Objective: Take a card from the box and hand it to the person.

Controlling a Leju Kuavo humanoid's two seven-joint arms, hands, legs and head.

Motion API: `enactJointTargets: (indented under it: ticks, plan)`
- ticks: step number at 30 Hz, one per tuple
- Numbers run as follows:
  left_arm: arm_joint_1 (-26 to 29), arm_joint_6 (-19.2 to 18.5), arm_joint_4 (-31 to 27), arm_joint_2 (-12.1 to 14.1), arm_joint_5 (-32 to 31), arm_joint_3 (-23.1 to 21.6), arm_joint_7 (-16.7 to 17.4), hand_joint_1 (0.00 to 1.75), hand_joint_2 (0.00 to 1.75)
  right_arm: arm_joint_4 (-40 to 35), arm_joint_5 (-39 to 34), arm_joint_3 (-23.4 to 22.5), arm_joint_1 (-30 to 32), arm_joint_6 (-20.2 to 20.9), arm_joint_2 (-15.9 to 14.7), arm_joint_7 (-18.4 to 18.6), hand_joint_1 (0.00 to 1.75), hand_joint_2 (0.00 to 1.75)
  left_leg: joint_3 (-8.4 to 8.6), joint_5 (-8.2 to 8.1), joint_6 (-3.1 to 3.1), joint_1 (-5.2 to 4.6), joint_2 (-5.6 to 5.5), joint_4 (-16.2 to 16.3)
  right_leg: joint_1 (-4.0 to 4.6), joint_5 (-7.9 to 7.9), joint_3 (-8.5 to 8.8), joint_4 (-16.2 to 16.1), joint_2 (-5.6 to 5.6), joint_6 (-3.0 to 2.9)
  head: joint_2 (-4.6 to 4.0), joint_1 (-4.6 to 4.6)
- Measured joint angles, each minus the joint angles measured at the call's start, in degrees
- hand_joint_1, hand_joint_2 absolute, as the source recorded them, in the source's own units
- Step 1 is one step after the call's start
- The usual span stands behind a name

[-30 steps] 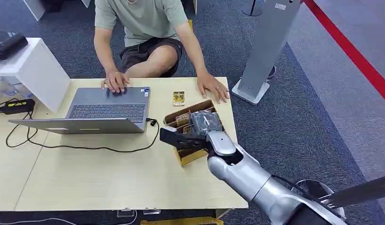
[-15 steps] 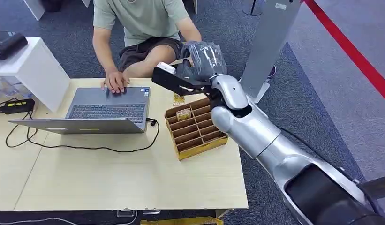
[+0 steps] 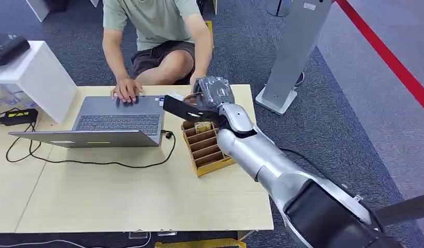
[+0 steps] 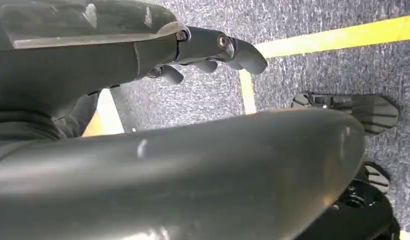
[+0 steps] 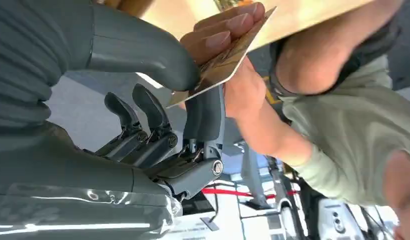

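Above table (image 3: 122, 196), card (image 5: 227, 60) between right hand (image 5: 158, 115) fingers.

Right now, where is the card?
In the right wrist view the card is pinched between the right hand thumb and fingers, with the person's hand also gripping it, above the table's far edge beyond the box.

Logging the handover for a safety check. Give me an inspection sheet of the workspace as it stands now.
Surface: wooden table, mostly bare at the near side.
Job's things: card pinched by the right hand and gripped by the person's hand; box on the table.
Clutter: open laptop.
Hands: right holds the card; left hand hangs over the carpet, fingers curled, holding nothing.
Cables: black cable loops across the table.
Surroundings: person seated opposite, grey stand, red floor line.
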Motion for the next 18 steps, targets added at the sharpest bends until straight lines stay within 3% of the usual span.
enactJointTargets:
  ticks: [1, 8, 13, 16, 18]
  plan:
    - [0.0, -0.15, 0.0, 0.0, -0.07, -0.13, 0.0, 0.0, 0.0, 0.95, 0.0, 0.04, 0.06, -0.09, 0.07, 0.07, 0.0, 1.75, 0.0, 0.0, 0.0, 0.0, 0.0, 0.0, 0.0, 0.0, 0.0, 0.0, 0.0, 0.0, 0.0, 0.04]
    - [0.0, -1.31, 0.0, 0.0, -1.16, -1.42, -0.61, 0.0, 0.0, 4.09, 0.22, 0.2, 0.82, -0.11, -0.2, 1.46, 0.0, 1.75, 0.02, 0.0, 0.0, 0.0, 0.0, 0.01, 0.0, 0.02, -0.02, 0.0, 0.02, 0.0, 0.0, 0.02]
    - [0.0, -0.98, 0.0, 0.02, -0.07, -1.66, -0.79, 0.0, 0.0, 3.92, -0.52, 0.13, 0.4, -2.84, -0.74, 0.74, 0.0, 1.75, 0.01, 0.0, 0.0, 0.0, 0.0, 0.01, 0.0, 0.02, -0.03, 0.01, 0.03, 0.0, 0.0, -0.07]
    - [0.03, -0.68, 0.0, 0.02, 0.79, -1.68, -0.79, 0.0, 0.0, 0.58, -0.87, -0.04, -0.86, -3.15, -1.88, 1.66, 0.0, 1.75, 0.02, 0.0, 0.0, 0.0, 0.01, 0.01, 0.0, 0.02, -0.03, 0.01, 0.03, 0.0, 0.0, -0.02]
    - [0.1, -0.22, 0.0, 0.02, 1.86, -1.66, -0.68, 0.0, 0.0, -6.78, -1.47, -0.85, -1.11, -2.25, -4.35, 4.22, 0.0, 1.75, 0.04, 0.01, 0.0, -0.01, 0.01, 0.02, 0.0, 0.02, -0.01, 0.0, 0.02, 0.0, 0.0, 0.02]
